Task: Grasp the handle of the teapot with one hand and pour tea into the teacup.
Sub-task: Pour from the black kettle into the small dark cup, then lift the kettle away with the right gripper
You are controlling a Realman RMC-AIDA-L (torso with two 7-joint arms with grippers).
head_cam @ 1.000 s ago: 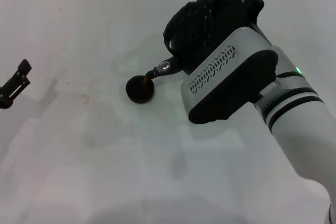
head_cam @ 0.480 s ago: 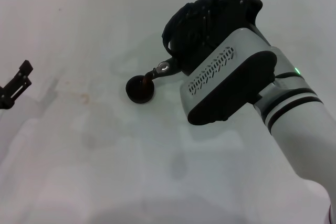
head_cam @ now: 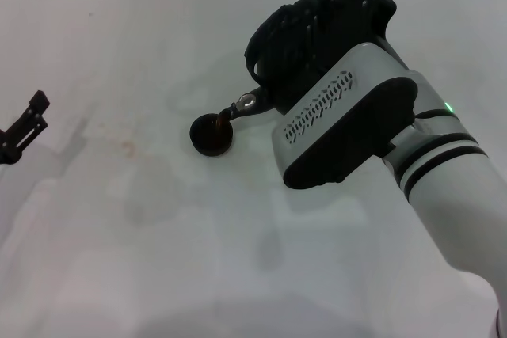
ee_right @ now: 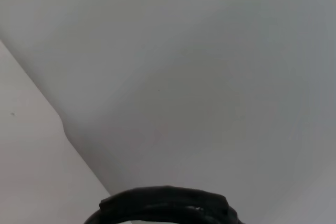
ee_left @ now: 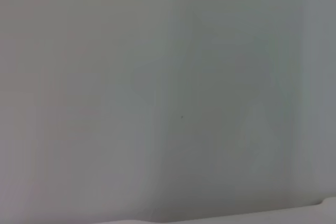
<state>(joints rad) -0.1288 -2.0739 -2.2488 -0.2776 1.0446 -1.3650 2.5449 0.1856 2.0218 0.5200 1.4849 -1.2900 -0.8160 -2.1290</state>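
Teapot (head_cam: 297, 33) tipped, spout over teacup (head_cam: 211, 134); R pincer hidden, grip unclear; L pincer (head_cam: 24, 126) parked.

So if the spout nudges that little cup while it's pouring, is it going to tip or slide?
The teacup looks squat and low, so sliding seems likelier than tipping. It looks small beside the teapot, so probably light. The smooth table likely offers little grip.

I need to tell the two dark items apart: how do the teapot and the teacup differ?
The teapot is far larger than the teacup. The teapot is lifted and tilted, its spout above the cup; the teacup sits on the table. Both are dark.
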